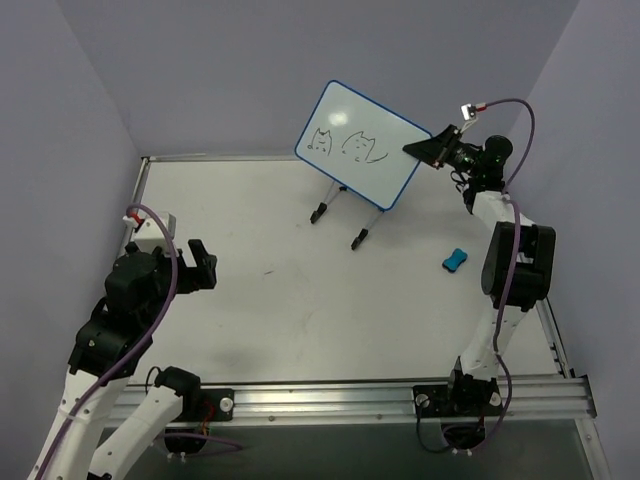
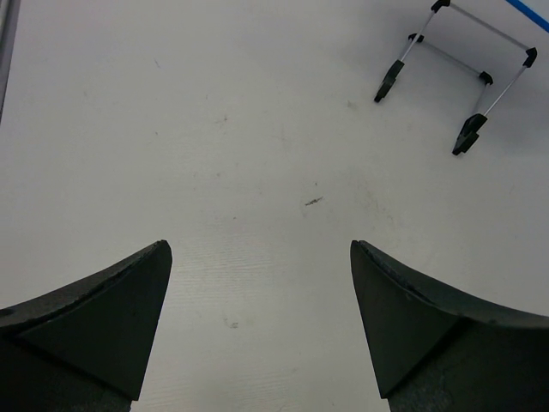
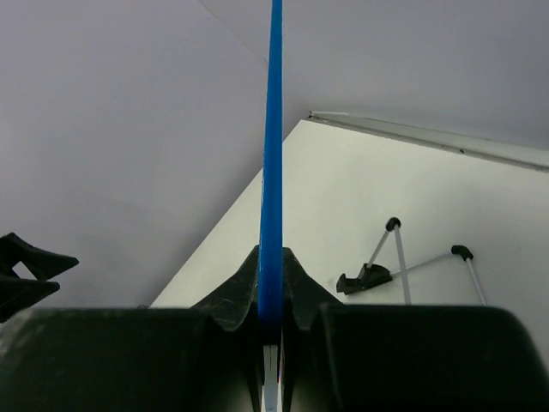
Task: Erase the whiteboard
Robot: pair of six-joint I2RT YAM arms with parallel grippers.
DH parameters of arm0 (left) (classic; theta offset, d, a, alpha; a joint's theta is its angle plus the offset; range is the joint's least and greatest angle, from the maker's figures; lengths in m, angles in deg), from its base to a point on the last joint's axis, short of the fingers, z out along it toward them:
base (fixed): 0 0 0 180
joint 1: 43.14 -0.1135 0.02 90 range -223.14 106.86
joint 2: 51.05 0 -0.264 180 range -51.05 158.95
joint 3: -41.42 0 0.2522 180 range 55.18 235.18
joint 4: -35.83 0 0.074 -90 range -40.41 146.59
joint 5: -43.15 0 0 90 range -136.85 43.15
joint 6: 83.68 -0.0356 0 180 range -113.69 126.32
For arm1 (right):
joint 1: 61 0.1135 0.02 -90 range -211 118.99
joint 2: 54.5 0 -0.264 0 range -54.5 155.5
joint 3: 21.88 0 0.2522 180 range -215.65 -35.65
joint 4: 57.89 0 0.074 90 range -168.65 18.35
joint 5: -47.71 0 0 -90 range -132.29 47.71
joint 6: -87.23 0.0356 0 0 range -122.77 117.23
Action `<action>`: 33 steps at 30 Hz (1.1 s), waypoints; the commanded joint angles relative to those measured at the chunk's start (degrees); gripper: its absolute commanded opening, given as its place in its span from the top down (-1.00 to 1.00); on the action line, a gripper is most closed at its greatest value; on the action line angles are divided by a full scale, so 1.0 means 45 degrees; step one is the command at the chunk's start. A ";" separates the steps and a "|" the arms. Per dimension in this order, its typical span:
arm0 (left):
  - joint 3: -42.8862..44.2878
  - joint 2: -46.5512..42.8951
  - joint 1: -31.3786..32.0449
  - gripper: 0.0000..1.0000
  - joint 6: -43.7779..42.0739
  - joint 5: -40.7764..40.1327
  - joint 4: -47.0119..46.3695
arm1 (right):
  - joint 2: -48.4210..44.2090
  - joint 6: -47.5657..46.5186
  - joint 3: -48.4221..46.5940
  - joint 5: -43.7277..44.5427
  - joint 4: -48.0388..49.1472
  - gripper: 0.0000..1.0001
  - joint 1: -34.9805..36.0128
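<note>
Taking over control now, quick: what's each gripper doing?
Left gripper: open, holding nothing.
Right gripper: closed on the whiteboard, gripping its blue rim.

Right gripper (image 1: 428,150) clamps the tilted whiteboard (image 1: 362,144).

Whiteboard (image 1: 362,145): small white rectangle, thin blue rim, rounded corners; far side of table (image 1: 300,300), right of centre; face tipped toward the near side, rotated so its long edges slope down to the right; two black cat doodles (image 1: 345,146) on left half, not erased; thin metal legs below ending in two black feet (image 1: 358,240) down on the table; right corner pinched in right gripper (image 1: 418,150); edge-on in right wrist view (image 3: 272,154).
</note>
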 commanded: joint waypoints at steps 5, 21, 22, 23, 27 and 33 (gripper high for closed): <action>0.2647 0.1053 -0.0036 -0.88 0.0405 0.0788 -0.0688 | -0.3382 -0.3791 -0.0015 0.1089 -0.3668 1.00 0.1013; 1.0719 1.0757 -0.5427 -0.88 0.2592 1.5902 -0.5608 | -0.7326 -0.4284 0.2485 0.1310 -0.6411 1.00 0.1580; 1.0622 1.0975 -0.5291 -0.88 0.2826 1.6586 -0.6676 | -0.7446 -0.4285 0.2485 0.1387 -0.6469 1.00 0.1600; 1.0408 1.1132 -0.5289 -0.88 0.3234 1.7618 -0.7537 | -0.7524 -0.4304 0.2485 0.1368 -0.6547 1.00 0.1600; 0.9392 1.1950 -0.5426 -0.88 0.6177 1.9091 -1.1445 | -0.7914 -0.4110 0.2466 0.1270 -0.6451 1.00 0.2029; 0.8786 1.2735 -0.5095 -0.88 0.8336 2.0029 -1.5200 | -0.8325 -0.3504 0.2310 0.0881 -0.5690 1.00 0.2771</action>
